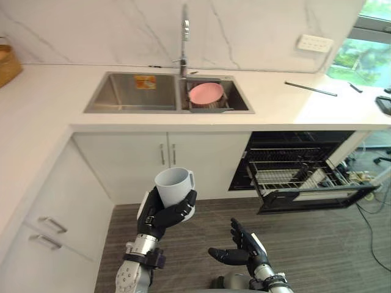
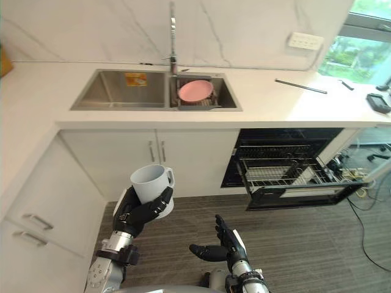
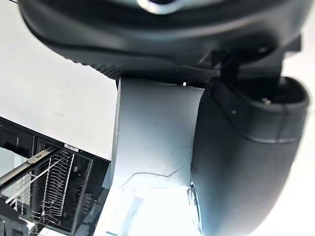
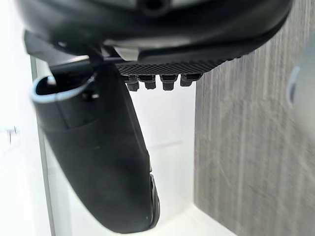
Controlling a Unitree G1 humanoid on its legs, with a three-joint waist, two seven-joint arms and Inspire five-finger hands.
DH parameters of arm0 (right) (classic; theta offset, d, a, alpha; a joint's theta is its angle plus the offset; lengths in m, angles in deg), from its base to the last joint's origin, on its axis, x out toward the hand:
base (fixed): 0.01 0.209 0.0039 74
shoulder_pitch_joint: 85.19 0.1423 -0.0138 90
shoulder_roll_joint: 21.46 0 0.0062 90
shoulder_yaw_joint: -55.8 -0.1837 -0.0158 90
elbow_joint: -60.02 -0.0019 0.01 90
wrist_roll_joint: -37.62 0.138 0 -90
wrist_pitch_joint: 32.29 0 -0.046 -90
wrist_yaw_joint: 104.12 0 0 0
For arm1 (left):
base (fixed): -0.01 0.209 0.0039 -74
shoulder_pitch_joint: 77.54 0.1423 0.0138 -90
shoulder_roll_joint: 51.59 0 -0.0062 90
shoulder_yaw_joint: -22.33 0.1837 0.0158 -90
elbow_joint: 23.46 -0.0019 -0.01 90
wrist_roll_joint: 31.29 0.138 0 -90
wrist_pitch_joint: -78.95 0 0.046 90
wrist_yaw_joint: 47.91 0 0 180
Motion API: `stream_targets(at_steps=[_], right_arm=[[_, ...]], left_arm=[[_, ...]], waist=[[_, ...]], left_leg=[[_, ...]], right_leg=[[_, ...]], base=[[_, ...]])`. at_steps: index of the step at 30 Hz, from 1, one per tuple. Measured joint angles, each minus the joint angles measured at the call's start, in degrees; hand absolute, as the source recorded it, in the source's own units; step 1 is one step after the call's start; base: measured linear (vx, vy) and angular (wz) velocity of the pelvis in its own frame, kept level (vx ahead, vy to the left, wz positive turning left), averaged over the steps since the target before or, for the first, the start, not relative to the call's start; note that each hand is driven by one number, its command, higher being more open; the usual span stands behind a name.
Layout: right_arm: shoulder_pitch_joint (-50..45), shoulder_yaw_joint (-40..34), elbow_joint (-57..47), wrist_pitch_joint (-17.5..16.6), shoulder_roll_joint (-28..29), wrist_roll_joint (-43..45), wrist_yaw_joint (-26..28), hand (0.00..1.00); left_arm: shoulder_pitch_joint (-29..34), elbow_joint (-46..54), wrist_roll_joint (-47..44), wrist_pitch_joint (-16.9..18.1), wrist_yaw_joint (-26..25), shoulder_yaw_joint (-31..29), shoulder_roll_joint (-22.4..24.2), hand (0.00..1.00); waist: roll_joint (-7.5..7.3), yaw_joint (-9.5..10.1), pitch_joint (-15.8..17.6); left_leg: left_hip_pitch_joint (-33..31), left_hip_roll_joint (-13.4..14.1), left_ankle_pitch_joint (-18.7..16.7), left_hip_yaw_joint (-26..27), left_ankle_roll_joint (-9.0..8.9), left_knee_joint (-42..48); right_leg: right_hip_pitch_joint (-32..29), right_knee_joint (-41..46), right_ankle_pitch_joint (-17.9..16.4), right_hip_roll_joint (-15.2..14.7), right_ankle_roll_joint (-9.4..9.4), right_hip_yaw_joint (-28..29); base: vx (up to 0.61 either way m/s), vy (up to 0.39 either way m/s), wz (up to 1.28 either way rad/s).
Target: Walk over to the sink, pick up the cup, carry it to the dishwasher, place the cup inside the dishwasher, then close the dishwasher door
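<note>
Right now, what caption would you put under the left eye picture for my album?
Left hand holds the cup by the cabinets; the dishwasher stands open to the right.

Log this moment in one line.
cup: upright in left hand | right hand: open, empty | dishwasher: open

Both eye views look steeply down from the head, sharing the sink (image 1: pixel 131 97) at upper centre and the dishwasher (image 1: pixel 317 197) at right. Each wrist view sits very close behind its own hand, the left hand (image 3: pixel 246 162) and the right hand (image 4: pixel 98 162).
</note>
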Motion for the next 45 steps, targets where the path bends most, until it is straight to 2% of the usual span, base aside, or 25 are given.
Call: stream_targets(at_steps=[3, 5, 6, 8, 9, 10, 11, 13, 15, 17, 18, 20, 23, 25, 27, 29, 30, 31, 32, 33, 34, 35, 36, 41, 45], right_arm=[[1.27, -0.52, 0.62, 0.02, -1.74, -0.01, -0.04, 1.00], [0.51, -0.30, 0.66, 0.27, -1.49, 0.00, -0.10, 1.00], [0.14, -0.24, 0.64, 0.54, -1.57, 0.03, -0.16, 1.00], [0.08, -0.49, 0.61, 0.70, -2.14, 0.04, -0.48, 1.00], [0.17, -0.46, 0.42, 0.70, -2.69, 0.04, -0.87, 1.00], [0.32, -0.42, -0.02, 0.69, -2.67, 0.05, -1.37, 1.00], [0.42, -0.46, -0.24, 0.69, -2.71, 0.05, -1.51, 1.00], [0.66, -0.65, -1.26, 0.52, -3.00, 0.12, -1.66, 1.00], [0.76, -1.12, -2.02, 0.55, -2.91, 0.11, -1.28, 1.00], [0.83, -1.12, -2.08, 0.65, -2.90, 0.08, -0.73, 1.00], [1.31, -1.34, -1.60, 0.85, -2.99, 0.03, -0.13, 1.00], [2.14, -1.22, -0.53, 1.04, -2.99, -0.04, 0.35, 1.00], [2.39, -1.19, -0.12, 1.15, -3.31, -0.12, 1.41, 1.00], [1.86, -0.95, 0.45, 1.20, -3.11, -0.10, 2.77, 1.00], [1.83, -1.07, 1.03, 1.20, -3.02, -0.02, 2.83, 1.00], [0.45, -0.98, 1.24, 1.30, -3.11, 0.00, 2.87, 1.00], [-0.15, -0.85, 1.21, 1.29, -3.32, 0.00, 3.18, 1.00], [-0.36, -0.14, 1.24, 1.30, -3.33, -0.01, 3.55, 1.00], [-0.54, 0.15, 1.21, 1.29, -3.26, 0.01, 4.08, 1.00], [-0.43, 0.22, 1.00, 1.29, -3.11, 0.01, 4.62, 1.00], [-0.32, 0.51, 0.73, 1.27, -2.49, 0.09, 5.65, 1.00], [-0.24, 1.22, 0.35, 1.27, -2.34, 0.22, 6.04, 1.00], [-0.01, 1.76, -0.33, 1.37, -2.82, 1.22, 7.07, 1.00], [1.30, 2.46, -2.28, 4.77, -2.98, 3.01, 7.64, 1.00], [2.22, 2.36, -3.16, 7.11, -2.91, 3.30, 6.47, 1.00]], left_arm=[[-0.89, -0.38, 0.04, 0.08, -0.64, 0.55, 1.37, 0.00], [-0.94, -0.48, 0.11, 0.27, -0.74, 1.66, 1.51, 0.00], [-0.97, -1.17, 0.22, 0.53, -0.90, 2.93, 2.15, 0.00], [-0.85, -2.06, 1.37, 0.66, -1.06, 4.95, 2.70, 0.00], [-0.37, -2.07, 1.55, 0.72, -0.98, 5.94, 3.24, 0.00], [-0.25, -2.07, 2.43, 0.73, -0.86, 6.02, 3.51, 0.00], [-0.25, -2.07, 2.42, 0.75, -0.79, 5.98, 3.47, 0.00], [-0.30, -1.83, 2.32, 1.21, -0.41, 5.63, 3.49, 0.00], [-0.31, -0.92, 2.28, 1.94, -0.25, 5.16, 3.50, 0.00], [-0.27, -0.60, 2.28, 1.93, -0.31, 4.87, 4.03, 0.00], [-0.29, -0.56, 2.30, 1.92, -0.70, 4.55, 4.65, 0.00], [-0.27, -0.57, 2.29, 1.84, -1.71, 4.25, 5.34, 0.00], [-0.51, -0.25, 2.53, 1.85, -2.54, 4.04, 5.97, 0.00], [-0.54, 0.34, 3.20, 1.83, -3.71, 3.62, 5.81, 0.00], [-0.55, 1.37, 3.27, 1.83, -4.50, 2.41, 5.34, 0.00], [-0.47, 1.72, 3.23, 1.82, -4.68, 1.99, 4.52, 0.00], [-0.47, 2.35, 3.22, 1.81, -4.79, 1.85, 3.60, 0.00], [-0.89, 3.14, 3.22, 1.85, -4.84, 1.75, 2.59, 0.00], [-1.97, 3.23, 3.12, 1.89, -4.85, 1.76, 2.50, 0.00], [-2.69, 3.22, 2.95, 1.89, -4.86, 1.83, 2.51, 0.00], [-4.80, 2.79, 2.83, 1.86, -4.88, 1.81, 2.33, 0.00], [-5.50, 2.74, 2.83, 1.93, -4.97, 1.71, 2.01, 0.00], [-6.73, 2.05, 2.83, 0.61, -5.95, 1.86, 2.95, 0.00], [-6.51, 1.67, 3.49, 0.53, -7.09, 3.42, 4.71, 0.00], [-5.84, 0.10, 3.49, 0.53, -7.59, 3.08, 4.44, 0.00]], waist=[[3.08, -0.39, 0.93], [2.50, -0.31, 1.38], [2.74, -0.39, 1.81], [3.55, -0.35, 2.58], [4.54, 0.09, 3.13], [5.17, 0.51, 3.24], [5.00, 0.69, 3.30], [4.77, 1.08, 3.24], [4.58, 1.32, 3.29], [4.57, 1.33, 3.20], [4.63, 1.46, 3.15], [4.83, 2.05, 2.90], [5.55, 2.22, 1.29], [3.64, 2.16, 0.39], [3.22, 2.44, 0.17], [3.13, 2.45, -0.15], [3.30, 2.40, -0.32], [3.45, 1.90, -0.49], [3.55, 1.53, -1.05], [3.37, 1.34, -1.17], [2.86, 1.41, -1.19], [2.30, 1.57, -1.08], [3.71, 1.25, -0.83], [4.27, 2.68, -1.16], [3.65, 2.97, -0.99]], left_leg=[[-1.02, 2.62, -1.58, -0.08, -0.92, 3.71], [-3.30, 4.66, -1.56, -0.14, -0.70, 11.17], [-5.93, 7.82, -0.91, -1.16, -0.54, 19.29], [-10.29, 11.89, 2.68, -3.93, -0.07, 34.38], [-13.67, 14.97, 4.48, -5.50, 0.80, 44.04], [-16.69, 15.78, 3.40, -6.55, 1.83, 49.63], [-17.78, 15.27, 2.78, -6.61, 2.05, 50.11], [-21.06, 12.53, 0.25, -6.58, 1.21, 45.13], [-23.16, 8.25, -1.39, -7.51, 0.17, 29.83], [-23.21, 4.55, -0.71, -10.81, -0.74, 16.60], [-23.30, 3.04, 1.34, -12.79, -0.64, 10.04], [-22.81, 2.44, 5.42, -13.30, 0.04, 6.37], [-22.08, 2.27, 8.94, -12.63, 2.39, 5.79], [-19.72, 0.30, 7.28, -11.84, 3.41, 4.78], [-16.37, -0.75, 7.00, -11.77, 3.76, 2.47], [-13.40, -0.95, 7.00, -12.72, 3.78, 1.18], [-11.72, -0.59, 7.07, -13.29, 3.87, 0.00], [-10.23, -0.42, 7.06, -14.98, 3.88, -1.13], [-9.82, -0.06, 7.05, -16.39, 3.87, -2.12], [-9.81, 0.12, 7.03, -16.82, 3.84, -2.34], [-9.93, 0.00, 6.68, -17.38, 3.26, -2.32], [-9.88, -0.56, 6.14, -17.40, 2.51, -2.17], [-9.77, 1.08, 5.28, -18.44, 1.47, -1.31], [-10.13, 1.93, 5.52, -19.65, 1.35, -1.76], [-10.73, 1.65, 5.94, -20.25, 1.39, -2.51]], right_leg=[[-0.67, -0.02, -2.53, 2.98, 0.16, 1.28], [0.37, -0.65, -4.52, 4.00, -0.47, 0.69], [2.22, -1.40, -4.82, 4.81, -0.82, -0.21], [5.42, -1.95, -5.84, 7.39, -1.79, 0.71], [8.21, -3.95, -6.25, 10.04, -2.44, 2.03], [10.03, -5.20, -6.35, 11.34, -2.61, 3.51], [10.66, -5.65, -6.40, 11.53, -2.67, 4.63], [11.77, -7.69, -6.38, 11.60, -2.66, 7.23], [12.66, -10.07, -6.12, 11.41, -2.24, 10.42], [12.79, -10.67, -5.74, 11.32, -1.72, 12.93], [12.91, -10.69, -5.23, 11.40, -0.92, 14.64], [13.14, -10.50, -5.64, 11.69, -0.48, 17.43], [11.46, -6.14, -9.77, 11.74, 0.48, 19.48], [11.25, -2.29, -13.18, 9.41, 2.96, 19.00], [11.47, 2.11, -13.28, 7.88, 3.31, 15.94], [11.98, 5.63, -13.01, 7.13, 3.77, 13.72], [11.17, 9.63, -12.63, 6.55, 4.80, 11.78], [8.87, 14.27, -14.60, 4.80, 4.79, 8.05], [7.06, 14.41, -17.02, 2.78, 5.25, 5.99], [6.34, 13.03, -17.25, 1.84, 5.46, 5.60], [6.61, 3.24, -13.47, -0.74, 6.23, 5.10], [6.74, 0.69, -9.48, -2.02, 6.35, 4.99], [8.22, 0.33, -9.47, -0.53, 5.88, 3.95], [9.53, -2.14, -8.80, 0.88, 4.93, 2.66], [9.51, -3.37, -7.38, 0.71, 5.42, 2.59]], base=[[0.18, -0.124, -0.48], [0.14, -0.164, -0.25], [0.14, -0.157, -0.18], [0.16, -0.144, -0.36], [0.18, -0.093, -0.69], [0.16, -0.070, -0.77], [0.11, -0.034, -0.86], [0.11, -0.022, -0.80], [0.16, 0.000, -0.80], [0.18, 0.022, -0.71], [0.19, 0.039, -0.74], [0.25, 0.086, -0.83], [0.26, 0.116, -0.46], [0.34, 0.162, -0.07], [0.34, 0.103, -0.13], [0.24, 0.048, -0.16], [0.21, 0.007, -0.08], [0.24, -0.029, 0.04], [0.19, -0.054, 0.15], [0.19, -0.109, 0.28], [0.16, -0.106, 0.21], [0.18, -0.135, 0.31], [0.13, -0.131, 0.16], [0.01, -0.073, 0.12], [-0.08, 0.041, 0.04]])
